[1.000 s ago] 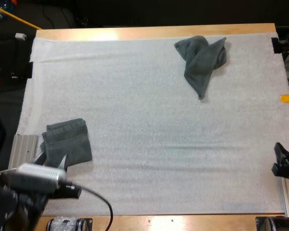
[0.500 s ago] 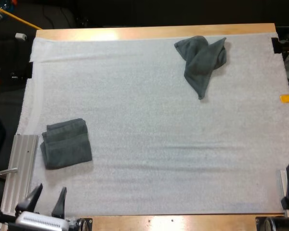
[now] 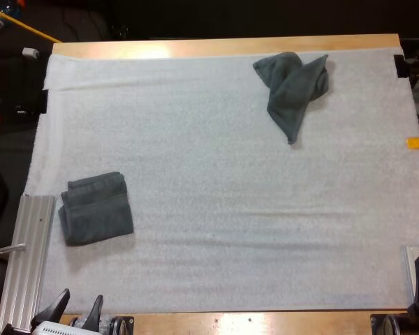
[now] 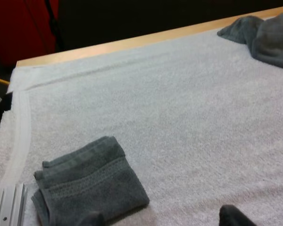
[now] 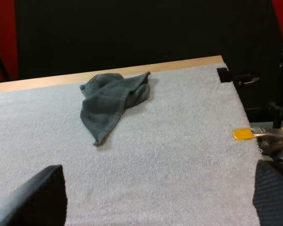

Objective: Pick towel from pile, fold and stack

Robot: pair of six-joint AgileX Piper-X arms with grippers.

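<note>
Presently: left claw (image 3: 80,307), released and empty, sitting back at the desk's (image 3: 230,46) near edge, having withdrawn from the folded towel (image 3: 96,208) within the last second. Folded towel lying untouched at the white mat's (image 3: 216,209) near-left side, so that piece looks finished. Right claw (image 5: 158,188), likewise spread wide, pulling back too. Crumpled towel (image 3: 292,87) waiting far-right, well apart, likely next for picking.

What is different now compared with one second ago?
My left gripper drew back from the folded towel to the near edge of the table, open and empty. My right gripper also retreated toward the near right corner, open. The folded towel and the crumpled towel lie where they were.
</note>
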